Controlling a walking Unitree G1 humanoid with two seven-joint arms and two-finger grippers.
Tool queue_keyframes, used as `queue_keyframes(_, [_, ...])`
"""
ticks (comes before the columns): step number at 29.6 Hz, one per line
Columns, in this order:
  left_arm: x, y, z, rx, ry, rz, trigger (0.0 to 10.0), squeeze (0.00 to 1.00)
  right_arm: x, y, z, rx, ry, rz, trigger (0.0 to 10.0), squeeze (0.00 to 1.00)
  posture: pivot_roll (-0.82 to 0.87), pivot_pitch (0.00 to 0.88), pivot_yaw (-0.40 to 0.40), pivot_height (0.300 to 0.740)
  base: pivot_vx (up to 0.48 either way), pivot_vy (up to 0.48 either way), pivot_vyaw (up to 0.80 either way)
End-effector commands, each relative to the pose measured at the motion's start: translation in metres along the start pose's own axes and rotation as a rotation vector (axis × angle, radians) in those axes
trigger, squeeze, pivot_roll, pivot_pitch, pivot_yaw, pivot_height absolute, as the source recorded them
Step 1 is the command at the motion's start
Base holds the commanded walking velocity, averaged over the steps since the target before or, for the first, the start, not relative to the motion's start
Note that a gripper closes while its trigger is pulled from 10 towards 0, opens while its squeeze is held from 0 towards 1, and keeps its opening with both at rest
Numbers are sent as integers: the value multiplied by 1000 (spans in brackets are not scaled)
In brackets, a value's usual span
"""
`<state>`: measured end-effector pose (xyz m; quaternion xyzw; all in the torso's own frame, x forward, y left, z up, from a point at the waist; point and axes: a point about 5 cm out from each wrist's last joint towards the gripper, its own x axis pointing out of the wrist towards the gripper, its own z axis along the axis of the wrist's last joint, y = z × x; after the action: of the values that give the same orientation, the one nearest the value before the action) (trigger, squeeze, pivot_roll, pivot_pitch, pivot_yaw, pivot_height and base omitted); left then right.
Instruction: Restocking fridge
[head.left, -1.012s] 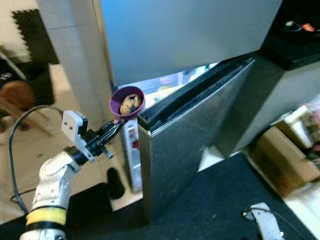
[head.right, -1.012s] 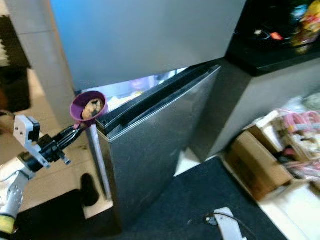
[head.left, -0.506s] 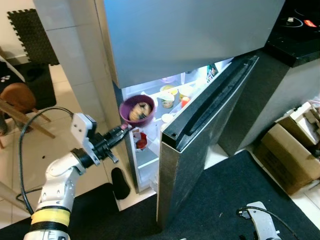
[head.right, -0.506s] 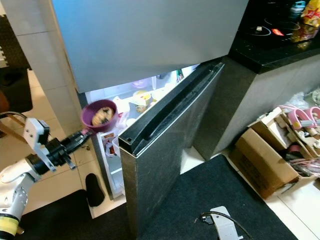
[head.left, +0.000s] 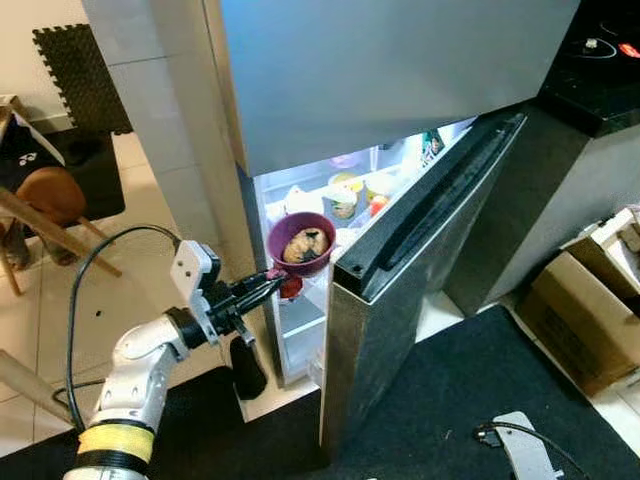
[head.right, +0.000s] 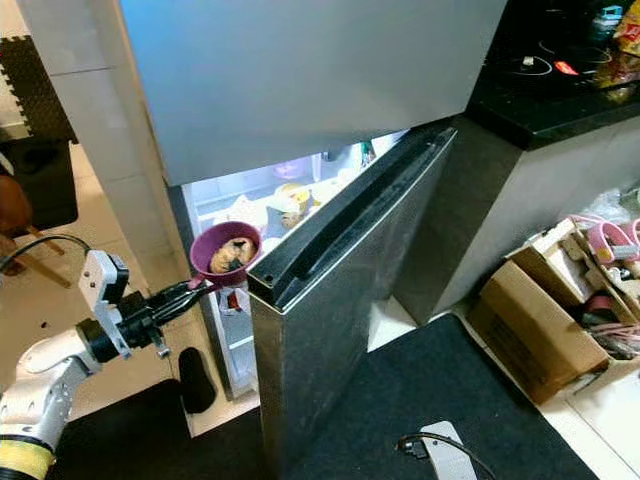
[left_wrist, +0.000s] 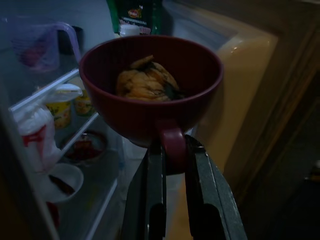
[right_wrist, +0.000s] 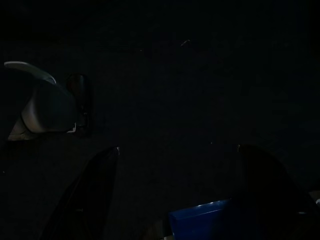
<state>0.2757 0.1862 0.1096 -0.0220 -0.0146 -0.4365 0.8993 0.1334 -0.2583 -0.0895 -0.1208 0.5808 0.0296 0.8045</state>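
Pinching handle of purple cup (head.left: 303, 242), left pincer (head.left: 268, 283) holds it level before lit shelves of open fridge (head.left: 330, 200), beside fridge door (head.left: 420, 250). Food sits inside cup. Right pincer (right_wrist: 175, 200) hangs idle in shade, fingers spread.

L arm (head.left: 150, 350) extended fwd, jaws clamped; R idle.

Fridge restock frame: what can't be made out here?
- Food in the purple cup: left wrist view too dim to identify it.
- Lower fridge shelves: hidden by the open door in the eye views.
- Right gripper: right wrist view nearly black; surroundings unreadable.
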Motion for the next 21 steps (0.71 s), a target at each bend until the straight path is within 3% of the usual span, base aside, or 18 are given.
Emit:
queue_keyframes(1, [21,-23,-1,-11,-21,-143,10000,0,1,3,0,5,4,1,10000,0,-44,0,-26,740,0,0,0])
queue_keyframes(5, [54,-59,-7,-53,-46,-294,10000,0,1,4,1,7,1,3,10000,0,-53,0,-19,740,0,0,0])
queue_keyframes(10, [65,-73,-8,-72,-62,-353,10000,0,1,5,0,14,1,3,10000,0,-56,0,-16,740,0,0,0])
queue_keyframes(13, [64,-73,-9,-77,-59,-343,10000,0,1,6,-1,17,4,4,10000,0,-59,0,-13,740,0,0,0])
queue_keyframes(15, [61,-67,-11,-71,-47,-311,10000,0,1,6,-2,19,6,4,10000,0,-61,0,-12,740,0,0,0])
queue_keyframes(16, [54,-52,-14,-58,-26,-234,10000,0,1,7,-3,21,8,4,10000,0,-59,0,-10,740,0,0,0])
queue_keyframes(17, [39,-24,-16,-27,10,-77,10000,0,1,7,-4,23,11,4,10000,0,-59,0,-9,740,0,0,0])
queue_keyframes(18, [39,-24,-16,-27,10,-77,10000,0,1,7,-4,23,11,4,10000,0,-59,0,-9,740,0,0,0])
queue_keyframes(19, [28,-7,-15,-10,26,16,10000,0,1,8,-4,25,11,5,10000,0,-60,0,-7,740,0,0,0])
queue_keyframes(21, [23,0,-14,4,34,58,10000,0,1,8,-4,26,12,5,10000,0,-58,0,-5,740,0,0,0])
